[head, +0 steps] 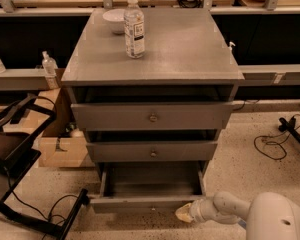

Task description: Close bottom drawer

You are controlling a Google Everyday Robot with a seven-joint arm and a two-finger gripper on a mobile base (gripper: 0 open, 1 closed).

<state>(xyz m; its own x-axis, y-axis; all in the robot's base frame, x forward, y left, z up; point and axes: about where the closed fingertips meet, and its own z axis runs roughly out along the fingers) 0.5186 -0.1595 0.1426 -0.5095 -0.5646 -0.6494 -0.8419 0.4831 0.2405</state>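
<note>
The bottom drawer [147, 203] is the lowest of three grey drawers in the cabinet [155, 59]. It stands pulled out, its dark inside empty, with a small round knob at the middle of its front panel. The middle drawer [152, 151] and the top drawer [152, 116] stand a little out as well. My gripper [184, 213] is low at the right end of the bottom drawer's front panel, touching or very close to it. My white arm [270, 219] reaches in from the lower right.
A clear water bottle [134, 28] and a white bowl [113, 20] stand on the cabinet top. A black frame and cables [25, 184] lie at the left on the floor. A cardboard box [60, 146] sits left of the cabinet. Cables [275, 144] lie at the right.
</note>
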